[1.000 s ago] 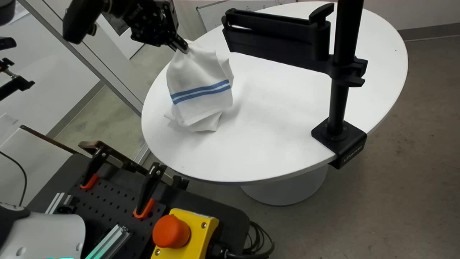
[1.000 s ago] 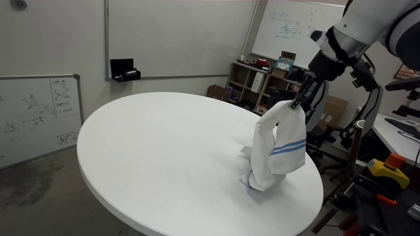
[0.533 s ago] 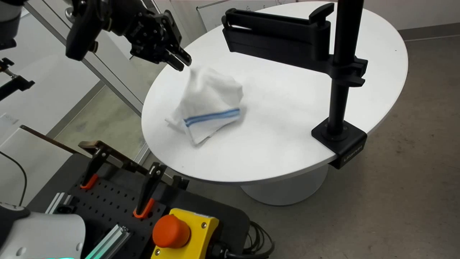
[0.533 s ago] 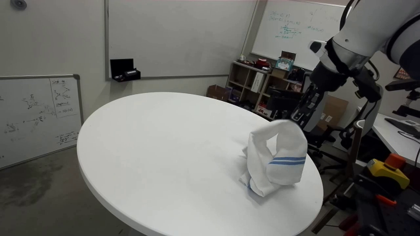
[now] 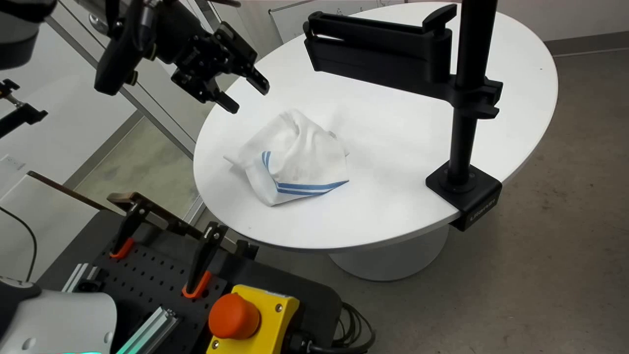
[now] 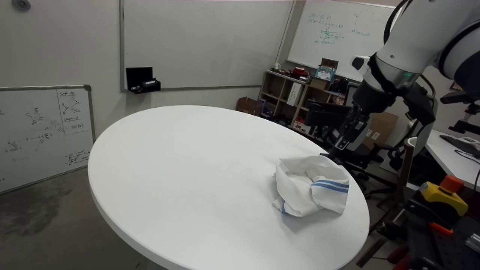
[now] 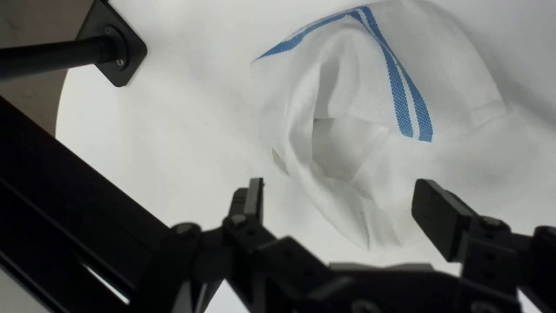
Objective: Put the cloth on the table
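Note:
The white cloth [image 5: 314, 157] with blue stripes lies crumpled in a loose heap on the round white table [image 5: 393, 142], near its rim. In an exterior view the same cloth [image 6: 311, 191] forms a hollow ring of folds on the table [image 6: 180, 180]. My gripper [image 5: 247, 98] hangs above and beside the heap, apart from it, jaws spread wide. Seen from the wrist, the cloth [image 7: 443, 74] spreads out beyond the gripper [image 7: 339, 189], and nothing is held between the fingers [image 7: 438, 219]. The cloth's underside is hidden.
A black pole stand [image 5: 464, 137] is clamped to the table edge, its folded bracket [image 5: 378, 54] reaching over the tabletop. A dark bench with clamps and a yellow box with a red button [image 5: 235, 314] stands close to the table. Shelves [image 6: 285, 93] are farther back.
A second ago the gripper pinched the cloth's raised top. The jaws have since parted, the cloth has dropped and slumped onto the table, and the gripper has moved slightly lower.

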Controlling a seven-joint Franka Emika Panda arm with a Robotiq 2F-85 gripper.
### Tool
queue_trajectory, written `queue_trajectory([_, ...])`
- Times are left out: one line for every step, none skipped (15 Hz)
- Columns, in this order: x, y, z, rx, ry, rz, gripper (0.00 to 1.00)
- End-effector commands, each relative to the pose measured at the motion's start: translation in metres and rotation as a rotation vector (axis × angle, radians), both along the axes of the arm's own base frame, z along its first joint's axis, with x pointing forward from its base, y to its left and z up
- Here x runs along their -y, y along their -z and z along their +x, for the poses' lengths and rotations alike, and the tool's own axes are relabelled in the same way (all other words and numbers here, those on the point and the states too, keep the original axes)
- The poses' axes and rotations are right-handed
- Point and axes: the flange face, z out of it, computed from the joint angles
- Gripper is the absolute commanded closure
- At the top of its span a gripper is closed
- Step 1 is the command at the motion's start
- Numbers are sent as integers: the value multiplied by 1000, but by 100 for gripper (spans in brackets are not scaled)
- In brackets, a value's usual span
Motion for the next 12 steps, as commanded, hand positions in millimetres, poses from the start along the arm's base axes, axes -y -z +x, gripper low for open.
queue_trajectory([-1, 3, 7, -20, 31, 31, 0])
queue_trajectory([1, 5, 6, -34, 50, 57, 0])
queue_trajectory([2, 4, 1, -14, 42, 33, 0])
queue_trajectory([2, 4, 2, -18, 43, 38, 0])
queue_trajectory([2, 5, 2, -18, 43, 37, 0])
queue_trajectory([2, 5, 1, -18, 43, 37, 0])
queue_trajectory([2, 5, 1, -18, 42, 37, 0])
queue_trajectory([2, 5, 1, -18, 42, 37, 0])
queue_trajectory([2, 5, 1, -18, 42, 37, 0])
queue_trajectory([2, 5, 1, -18, 42, 37, 0])
queue_trajectory([2, 5, 1, -18, 42, 37, 0])
queue_trajectory([2, 5, 1, -18, 42, 37, 0])
